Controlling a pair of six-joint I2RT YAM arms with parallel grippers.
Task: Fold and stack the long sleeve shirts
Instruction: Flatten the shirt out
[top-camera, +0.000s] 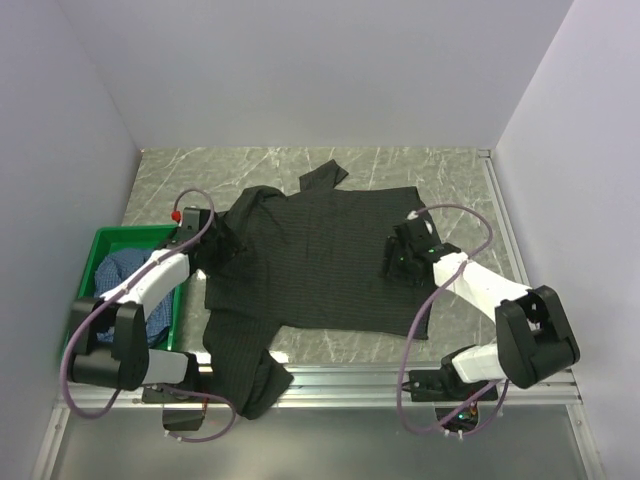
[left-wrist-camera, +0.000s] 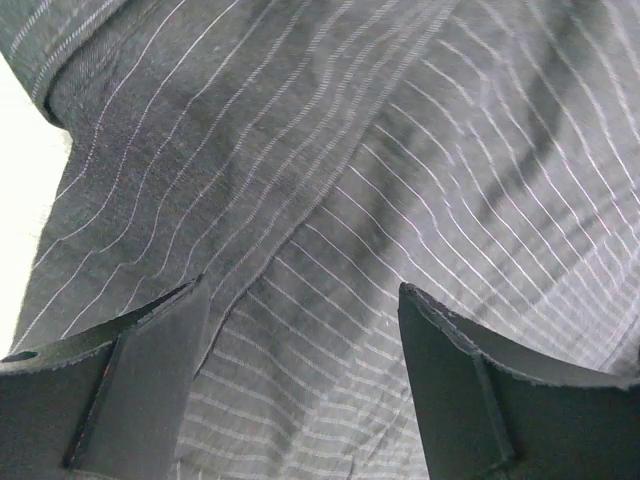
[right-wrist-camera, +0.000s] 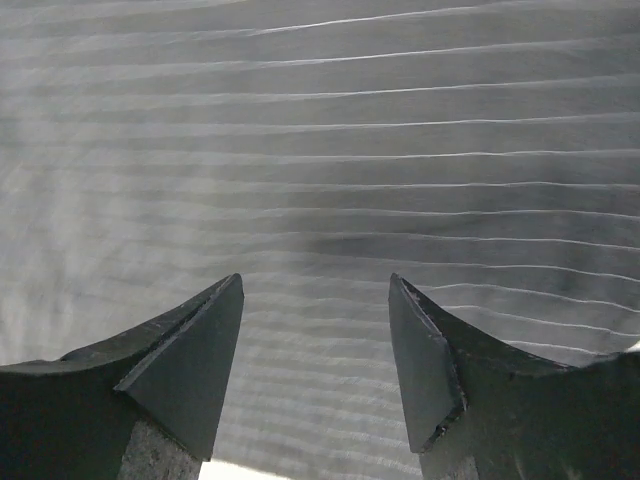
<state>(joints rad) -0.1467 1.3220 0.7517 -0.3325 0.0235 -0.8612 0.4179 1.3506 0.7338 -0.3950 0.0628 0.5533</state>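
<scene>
A black pinstriped long sleeve shirt (top-camera: 320, 255) lies spread on the marble table, one sleeve trailing over the near edge. A blue checked shirt (top-camera: 125, 275) sits bunched in the green crate. My left gripper (top-camera: 228, 243) hovers over the black shirt's left side, open, with only striped cloth (left-wrist-camera: 330, 200) showing between its fingers (left-wrist-camera: 150, 370). My right gripper (top-camera: 397, 257) hangs over the shirt's right part, open too, with flat pinstriped cloth (right-wrist-camera: 320, 150) below its fingertips (right-wrist-camera: 215, 350). Neither grips anything.
A green plastic crate (top-camera: 110, 238) stands at the table's left edge beside the left arm. Grey walls close in the left, back and right. A metal rail (top-camera: 350, 385) runs along the near edge. A sleeve (top-camera: 325, 180) points toward the back.
</scene>
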